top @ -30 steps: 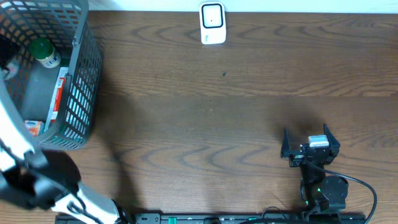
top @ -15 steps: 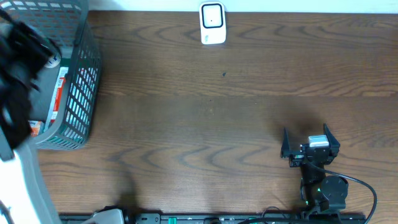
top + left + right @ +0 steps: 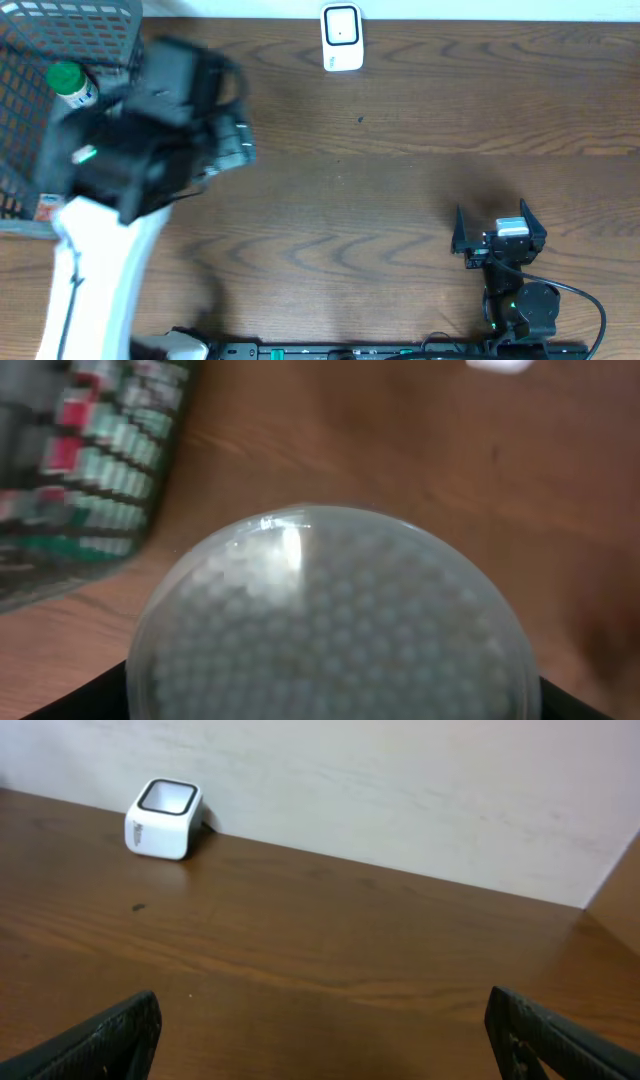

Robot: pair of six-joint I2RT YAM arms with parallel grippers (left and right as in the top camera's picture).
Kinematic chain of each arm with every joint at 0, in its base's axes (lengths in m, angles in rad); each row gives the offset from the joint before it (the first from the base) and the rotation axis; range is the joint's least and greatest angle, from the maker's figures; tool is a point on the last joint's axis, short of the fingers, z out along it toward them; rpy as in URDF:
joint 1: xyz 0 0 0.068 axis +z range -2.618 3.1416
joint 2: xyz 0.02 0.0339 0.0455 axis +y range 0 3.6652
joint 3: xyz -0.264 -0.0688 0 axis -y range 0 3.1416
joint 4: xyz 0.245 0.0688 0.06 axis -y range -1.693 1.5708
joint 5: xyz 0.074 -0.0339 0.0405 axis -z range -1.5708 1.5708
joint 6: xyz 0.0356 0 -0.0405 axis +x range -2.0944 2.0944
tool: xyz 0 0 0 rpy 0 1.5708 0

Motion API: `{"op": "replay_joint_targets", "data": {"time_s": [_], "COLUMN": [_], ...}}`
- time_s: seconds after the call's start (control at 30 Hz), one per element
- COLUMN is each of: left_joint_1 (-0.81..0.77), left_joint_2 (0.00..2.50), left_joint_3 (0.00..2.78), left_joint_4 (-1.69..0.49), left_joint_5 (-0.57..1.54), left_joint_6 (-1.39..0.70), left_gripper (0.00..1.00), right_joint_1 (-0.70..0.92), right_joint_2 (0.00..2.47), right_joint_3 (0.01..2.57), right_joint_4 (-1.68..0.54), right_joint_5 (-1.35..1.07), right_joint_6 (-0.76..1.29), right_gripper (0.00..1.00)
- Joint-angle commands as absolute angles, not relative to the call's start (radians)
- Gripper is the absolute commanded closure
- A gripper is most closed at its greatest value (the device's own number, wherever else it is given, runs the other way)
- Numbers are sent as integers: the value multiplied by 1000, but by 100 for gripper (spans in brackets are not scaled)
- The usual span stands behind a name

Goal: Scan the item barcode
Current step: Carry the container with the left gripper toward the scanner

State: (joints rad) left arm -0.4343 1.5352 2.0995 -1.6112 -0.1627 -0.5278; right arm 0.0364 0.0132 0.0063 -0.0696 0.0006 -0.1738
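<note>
Your left jaws are clamped on a clear round container [image 3: 330,625] of cotton swabs, held above the surface [image 3: 400,200] just beside the basket [image 3: 20,40]. The overhead view is blurred there. Your right jaws stand released and empty, well apart from the white scanner [image 3: 341,38].

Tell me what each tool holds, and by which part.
Left tool grips a round translucent container, apparently across its sides. Right tool is open, empty.
</note>
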Motion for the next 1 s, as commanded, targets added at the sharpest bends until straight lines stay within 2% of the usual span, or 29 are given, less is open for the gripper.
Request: {"op": "replay_joint_targets", "data": {"time_s": [0.0,0.17,0.4,0.6,0.97], "left_joint_1": [-517,-587,-648,-667,-673], "left_joint_2": [1636,1785,1934,1993,2022], "left_joint_3": [2094,2091,2050,1911,1644], "left_joint_4": [-1689,-1689,-1689,-1686,-1457], "left_joint_5": [-76,120,132,150,225], "left_joint_6": [-495,-384,-377,-374,-397], "left_gripper": [34,34,34,34,35], "right_joint_1": [31,31,31,31,31], "right_joint_2": [10,10,10,10,10], "right_joint_3": [5,6,5,6,5], "right_joint_4": [-75,-75,-75,-75,-75], "right_joint_5": [10,10,10,10,10], "right_joint_6": [-184,-184,-184,-184,-184], "right_gripper": [1,1,1,1,1]}}
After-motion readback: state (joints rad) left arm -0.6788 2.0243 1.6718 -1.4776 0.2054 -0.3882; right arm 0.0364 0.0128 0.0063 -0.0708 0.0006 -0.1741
